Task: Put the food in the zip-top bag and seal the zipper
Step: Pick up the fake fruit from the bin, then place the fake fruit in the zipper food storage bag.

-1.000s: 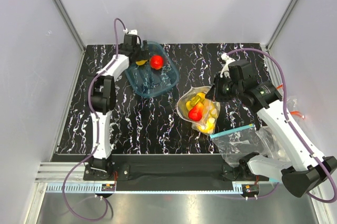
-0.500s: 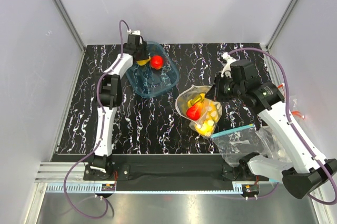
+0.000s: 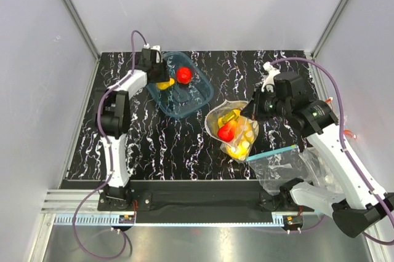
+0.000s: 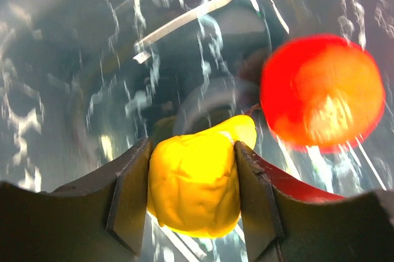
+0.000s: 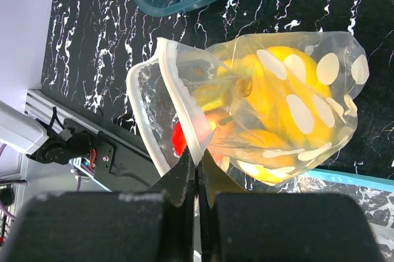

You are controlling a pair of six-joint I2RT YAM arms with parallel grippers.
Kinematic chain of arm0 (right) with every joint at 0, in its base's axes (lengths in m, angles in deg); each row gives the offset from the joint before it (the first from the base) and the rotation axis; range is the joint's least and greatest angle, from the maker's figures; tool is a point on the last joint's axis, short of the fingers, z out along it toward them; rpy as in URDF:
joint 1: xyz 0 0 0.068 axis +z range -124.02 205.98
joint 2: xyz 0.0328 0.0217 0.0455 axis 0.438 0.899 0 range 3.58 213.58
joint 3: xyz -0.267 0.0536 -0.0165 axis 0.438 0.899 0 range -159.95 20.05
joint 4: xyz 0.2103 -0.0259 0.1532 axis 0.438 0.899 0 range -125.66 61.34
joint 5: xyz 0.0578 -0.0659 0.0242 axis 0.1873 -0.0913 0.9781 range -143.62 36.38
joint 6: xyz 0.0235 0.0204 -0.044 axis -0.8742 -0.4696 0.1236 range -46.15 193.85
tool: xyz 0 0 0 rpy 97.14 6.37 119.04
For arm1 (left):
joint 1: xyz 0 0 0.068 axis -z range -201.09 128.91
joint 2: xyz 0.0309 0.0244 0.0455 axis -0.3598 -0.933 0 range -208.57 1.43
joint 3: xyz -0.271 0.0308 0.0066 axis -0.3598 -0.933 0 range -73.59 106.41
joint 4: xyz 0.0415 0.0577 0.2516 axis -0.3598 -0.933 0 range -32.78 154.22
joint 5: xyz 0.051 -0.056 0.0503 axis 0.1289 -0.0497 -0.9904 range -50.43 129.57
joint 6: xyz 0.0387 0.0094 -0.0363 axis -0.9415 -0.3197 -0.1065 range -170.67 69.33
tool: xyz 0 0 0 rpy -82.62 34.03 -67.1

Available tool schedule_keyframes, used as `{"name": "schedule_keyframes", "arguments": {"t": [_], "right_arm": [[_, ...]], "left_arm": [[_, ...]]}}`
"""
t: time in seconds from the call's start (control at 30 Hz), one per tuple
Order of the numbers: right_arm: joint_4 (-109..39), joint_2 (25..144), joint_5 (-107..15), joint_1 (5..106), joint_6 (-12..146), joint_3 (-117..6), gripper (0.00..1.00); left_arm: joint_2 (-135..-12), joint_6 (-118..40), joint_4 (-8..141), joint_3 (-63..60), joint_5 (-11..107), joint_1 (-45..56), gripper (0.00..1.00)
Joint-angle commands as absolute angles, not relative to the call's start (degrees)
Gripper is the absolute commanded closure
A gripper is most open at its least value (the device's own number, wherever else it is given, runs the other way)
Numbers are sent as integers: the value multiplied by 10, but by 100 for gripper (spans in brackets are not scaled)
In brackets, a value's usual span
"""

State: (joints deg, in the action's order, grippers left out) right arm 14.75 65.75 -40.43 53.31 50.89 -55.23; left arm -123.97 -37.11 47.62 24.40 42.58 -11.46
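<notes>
My left gripper [image 4: 192, 182] is shut on a yellow lemon-like piece [image 4: 194, 185] inside the clear teal-tinted tray [image 3: 180, 93]; it also shows in the top view [image 3: 164, 83]. A round red piece [image 4: 321, 93] lies beside it in the tray [image 3: 183, 75]. My right gripper [image 5: 198, 166] is shut on the pale zipper strip [image 5: 178, 105] of the polka-dot bag [image 5: 295, 114], holding its mouth open toward the tray. The bag [image 3: 234, 130] holds yellow fruit and a red piece [image 3: 226, 131].
A plain clear bag with a teal strip [image 3: 274, 152] lies at the near right, by the right arm's base. The black marbled table [image 3: 154, 139] is walled by pale panels on three sides. A black rail [image 3: 197, 197] runs along the near edge.
My left gripper has moved nearer in the tray with the yellow piece, and the tray has shifted a little. The right gripper keeps the bag's mouth held.
</notes>
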Motion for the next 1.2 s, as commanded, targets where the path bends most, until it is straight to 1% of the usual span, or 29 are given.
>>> {"name": "schedule_keyframes", "arguments": {"t": [0.0, 0.07, 0.1, 0.17, 0.33, 0.43, 0.53, 0.7, 0.87, 0.93, 1.17], "right_arm": [[118, 649, -402, 535, 506, -548, 100], [114, 653, -407, 535, 507, -545, 100], [112, 655, -408, 535, 507, -545, 100], [107, 659, -406, 535, 508, -543, 100], [101, 664, -404, 535, 507, -542, 100], [100, 665, -405, 535, 508, -539, 100], [100, 667, -406, 535, 506, -539, 100], [121, 680, -422, 536, 496, -554, 100], [122, 677, -437, 536, 483, -557, 100], [123, 676, -440, 536, 480, -557, 100], [124, 670, -447, 536, 474, -565, 100]], "left_arm": [[-1114, -355, 548, 163, 489, -114, 74], [-1074, -337, 604, 113, 510, -114, 74], [-1035, -321, 624, 58, 533, -113, 74], [-998, -306, 668, 13, 556, -111, 75], [-880, -288, 686, -80, 564, -97, 75], [-802, -281, 692, -128, 562, -72, 76], [-731, -275, 692, -164, 542, -26, 76], [-643, -276, 693, -187, 472, 112, 77], [-610, -290, 679, -182, 399, 229, 77], [-604, -297, 668, -174, 377, 266, 77], [-618, -315, 626, -141, 322, 346, 76]]}}
